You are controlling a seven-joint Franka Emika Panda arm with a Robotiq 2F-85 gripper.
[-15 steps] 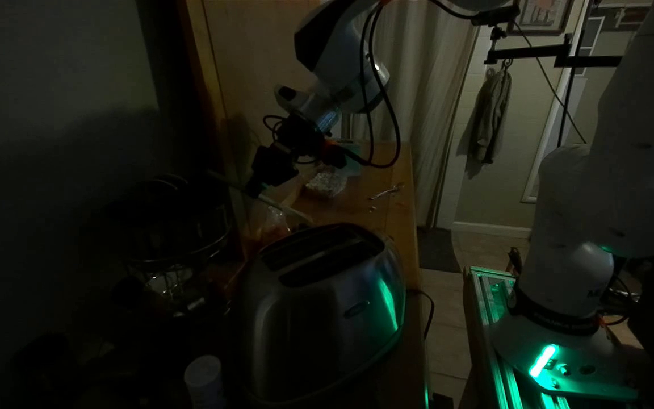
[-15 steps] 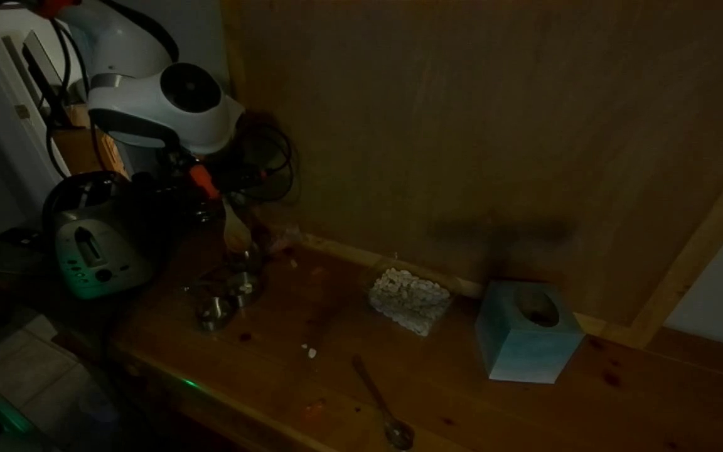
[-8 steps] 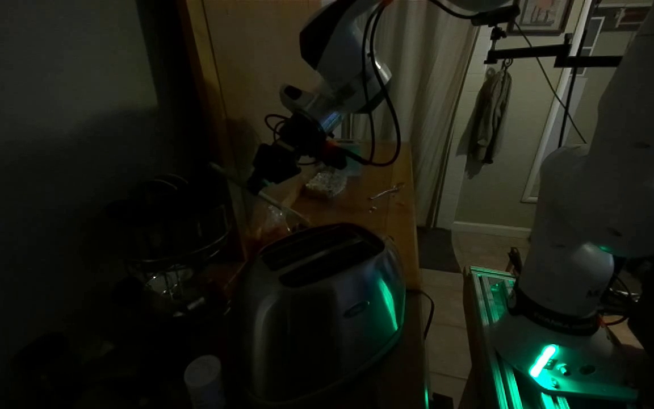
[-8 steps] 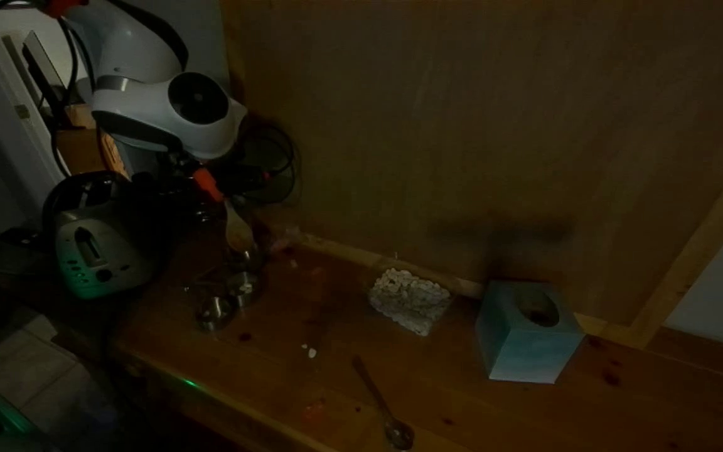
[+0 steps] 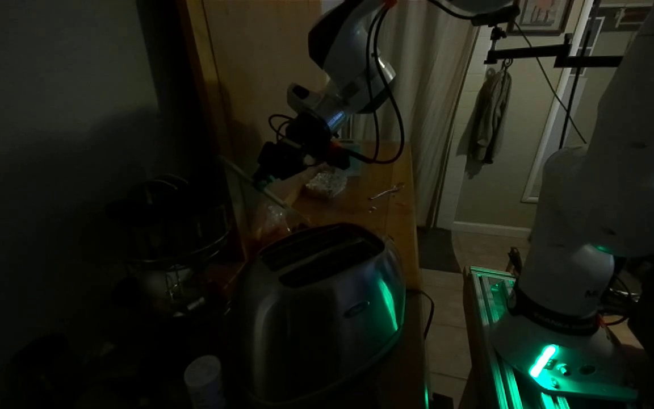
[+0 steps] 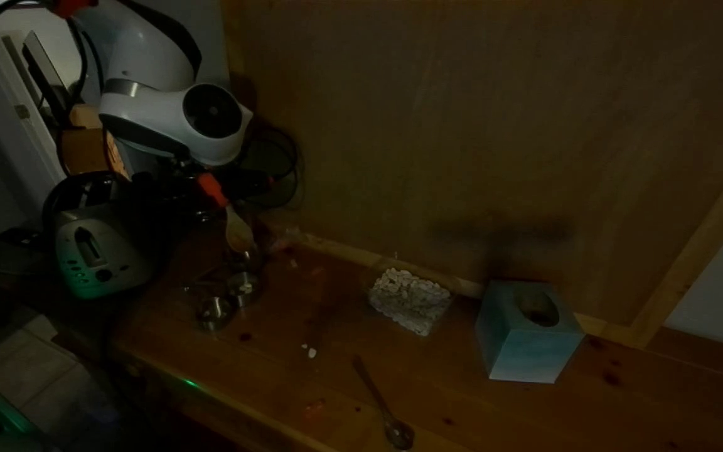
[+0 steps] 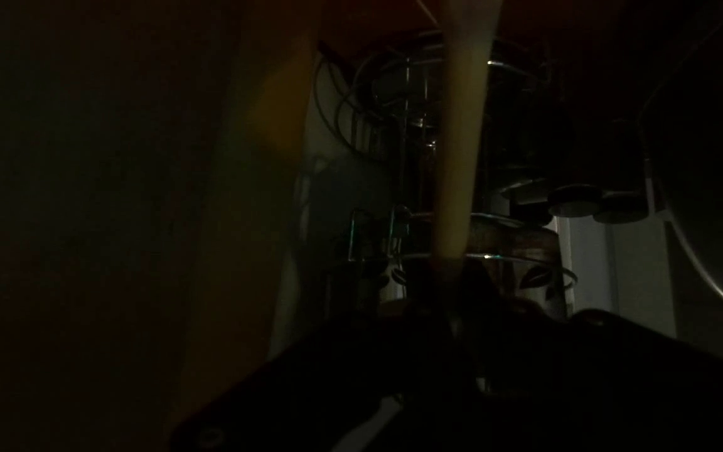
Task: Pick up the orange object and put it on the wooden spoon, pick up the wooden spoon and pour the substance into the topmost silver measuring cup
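The wooden spoon (image 5: 275,197) is held aslant, its bowl end lower than its handle end. My gripper (image 5: 260,183) is shut on its handle. The spoon's pale handle (image 7: 462,144) stands up from the dark fingers (image 7: 452,289) in the wrist view. In an exterior view the spoon's bowl (image 6: 238,232) hangs over the topmost silver measuring cup (image 6: 247,257); I cannot tell if they touch. Two more silver cups, a middle one (image 6: 243,290) and a near one (image 6: 214,312), hold pale bits. No separate orange object can be made out; the bowl looks orange-brown inside.
A steel toaster (image 5: 327,307) stands close to the cups. A dark wire rack (image 5: 176,238) is beyond it. A wooden panel (image 6: 493,125) backs the table. A tray of white flakes (image 6: 408,301), a blue tissue box (image 6: 528,339) and another spoon (image 6: 377,395) lie farther along.
In an exterior view, the gripper and the spoon's handle end have moved right and slightly up, so the spoon slants more steeply. The bowl has shifted only a little near the cup.
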